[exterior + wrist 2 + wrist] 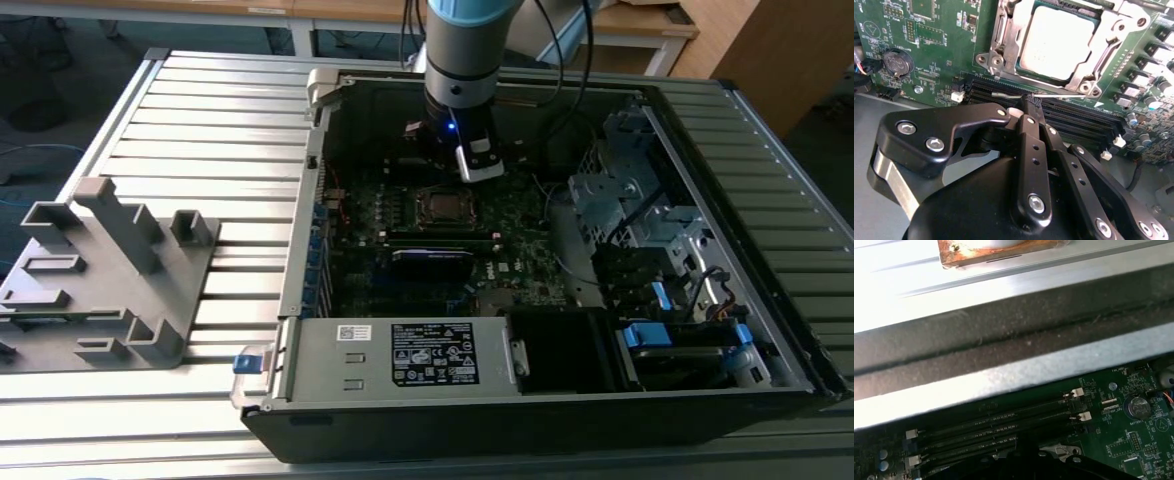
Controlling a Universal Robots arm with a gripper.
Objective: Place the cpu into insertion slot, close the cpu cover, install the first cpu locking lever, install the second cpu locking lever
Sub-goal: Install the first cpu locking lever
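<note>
- The chip (1059,42) already lies flat in the socket (416,205), near the middle of the green board (939,30) inside the open computer case (304,250), which lies on the slatted tabletop (200,120).
- The metal cover (1004,45) is down around the chip, and its window leaves the grey top bare.
- Your end effector (1031,101) hangs just over the socket edge that faces the memory slots (1079,120). Its fingers look drawn together to a narrow tip.
- That tip is right at a thin silvery lever (1001,94) lying along this edge. You cannot tell whether the fingers touch the lever, but they do not pinch it.
- You also cannot tell from here whether either lever is hooked under its catch.
- Treat the chip as light, stiff and fragile. It probably needs no more handling, so keep the fingertips off its top and press nothing sideways against it.
- The cover is likely thin sheet metal, stiff across its frame but easy to bend at a corner. If you must push it, push on the frame and not through the window.
- Expect the lever to be bare, springy, slick steel wire that pushes back as it loads.
- Take it near its free end, where leverage is best, and hold it squarely so it cannot snap out toward the memory slots.
</note>
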